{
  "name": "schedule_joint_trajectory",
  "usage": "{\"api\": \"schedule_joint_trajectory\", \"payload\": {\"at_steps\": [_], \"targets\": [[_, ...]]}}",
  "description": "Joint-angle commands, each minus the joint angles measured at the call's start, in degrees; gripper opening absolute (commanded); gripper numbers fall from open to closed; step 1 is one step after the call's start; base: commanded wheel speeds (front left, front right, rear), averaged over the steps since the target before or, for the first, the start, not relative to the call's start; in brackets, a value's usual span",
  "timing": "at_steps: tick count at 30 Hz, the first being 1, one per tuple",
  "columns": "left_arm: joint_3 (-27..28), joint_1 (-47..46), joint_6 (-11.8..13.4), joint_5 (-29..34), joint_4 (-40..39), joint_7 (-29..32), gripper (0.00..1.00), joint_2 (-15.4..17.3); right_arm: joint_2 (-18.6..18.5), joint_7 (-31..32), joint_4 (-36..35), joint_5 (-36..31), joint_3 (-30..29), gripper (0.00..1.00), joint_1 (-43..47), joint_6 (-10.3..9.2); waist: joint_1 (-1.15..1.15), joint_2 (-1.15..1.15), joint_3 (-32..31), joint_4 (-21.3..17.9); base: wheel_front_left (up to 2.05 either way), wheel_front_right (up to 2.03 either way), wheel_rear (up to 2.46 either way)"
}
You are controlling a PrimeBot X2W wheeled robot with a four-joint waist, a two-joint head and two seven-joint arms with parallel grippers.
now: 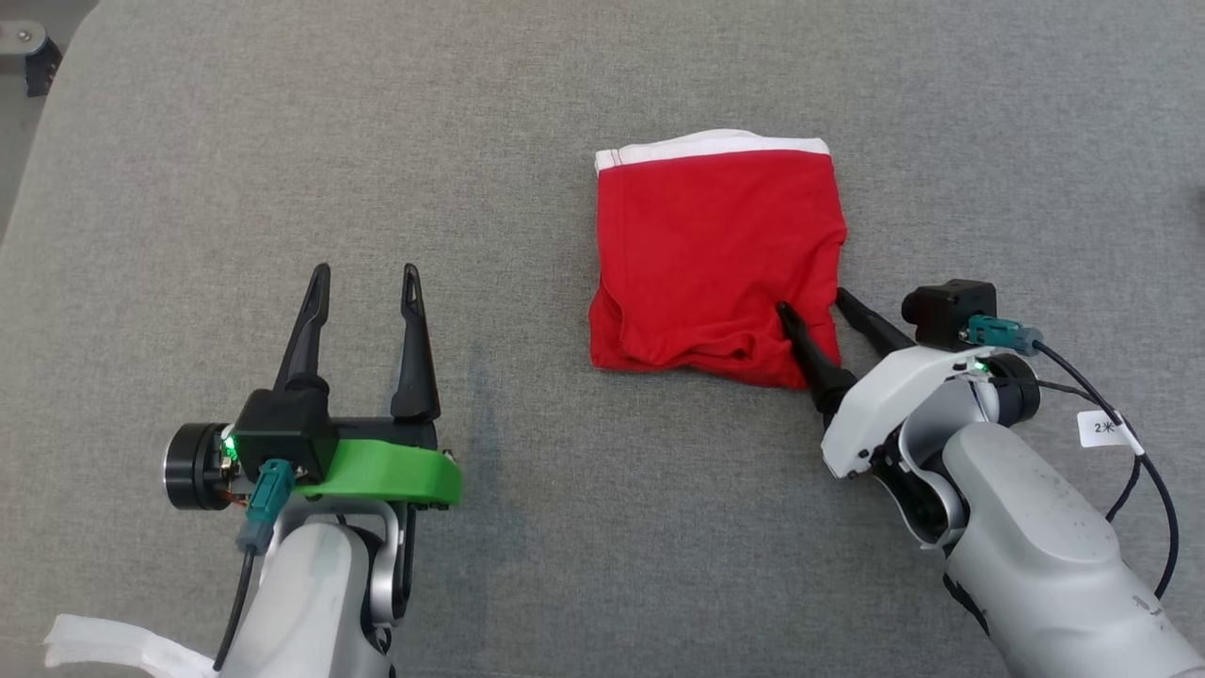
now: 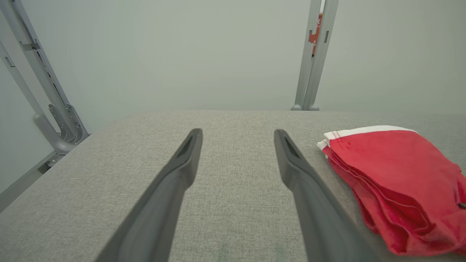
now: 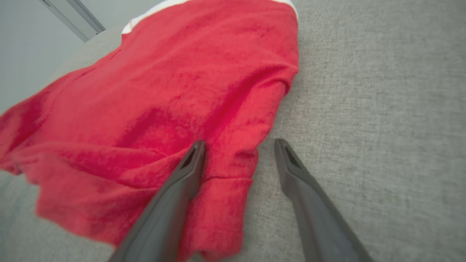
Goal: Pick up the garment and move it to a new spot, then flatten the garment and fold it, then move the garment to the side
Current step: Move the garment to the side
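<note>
A red garment (image 1: 715, 254) with a white waistband lies folded on the grey padded table (image 1: 527, 141), right of centre. My right gripper (image 1: 810, 299) is open at its near right corner, one finger over the red cloth and the other beside its edge. In the right wrist view the garment (image 3: 174, 91) fills the left, and my right gripper (image 3: 238, 143) straddles its edge. My left gripper (image 1: 365, 273) stands open over bare table to the left, holding nothing. In the left wrist view my left gripper (image 2: 236, 133) points at bare table, with the garment (image 2: 400, 178) at the right.
A white scrap of material (image 1: 113, 650) lies at the near left edge beside my left arm. Grey frame legs (image 2: 313, 54) stand beyond the table's far edge, and more struts (image 2: 43, 94) at its left. A dark fixture (image 1: 33, 56) sits past the table's far left corner.
</note>
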Motion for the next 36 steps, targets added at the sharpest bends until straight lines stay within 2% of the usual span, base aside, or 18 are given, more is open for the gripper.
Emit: {"api": "schedule_joint_trajectory", "payload": {"at_steps": [1,6,10,17,23,32,36], "targets": [[0.3,-0.1,-0.2,0.4,0.0,-0.1,1.00,0.0,-0.1,0.3,1.8,1.0,1.1,0.00,1.0,-0.02,-0.01,0.00,-0.3,-0.4,0.00,0.00,0.00],[0.9,0.8,-0.3,0.9,-0.3,-0.1,1.00,0.2,-1.4,-1.9,2.6,3.3,3.5,0.00,0.4,-0.07,-0.01,0.00,-1.1,-2.0,0.00,0.00,0.00],[1.5,1.8,-0.4,1.6,-0.9,-0.1,1.00,1.0,-3.7,-3.9,2.1,5.8,5.1,0.00,2.4,-0.12,-0.01,0.00,-1.5,-5.3,0.00,0.00,0.00],[1.9,2.4,-0.2,2.2,-2.8,-0.1,1.00,2.2,-11.2,-6.2,1.6,10.9,7.4,0.00,4.6,-0.19,-0.01,0.00,-0.7,-13.9,0.00,0.00,0.00],[1.4,1.4,0.0,2.7,-4.3,0.8,1.00,2.8,-16.8,-6.6,2.0,13.2,9.7,0.00,0.1,-0.11,-0.01,0.00,1.1,-19.5,0.00,0.00,0.00],[-0.9,-2.5,-1.0,4.6,-7.8,3.8,1.00,4.3,-24.5,-8.2,5.0,11.1,14.9,0.00,-14.5,-0.07,-0.01,0.00,7.3,-21.2,0.00,0.00,0.00],[-1.7,-4.6,-1.4,5.7,-9.3,5.1,1.00,5.2,-28.1,-9.2,7.2,11.9,14.8,0.00,-20.0,-0.07,-0.01,0.00,10.8,-21.2,0.00,0.00,0.00]]}}
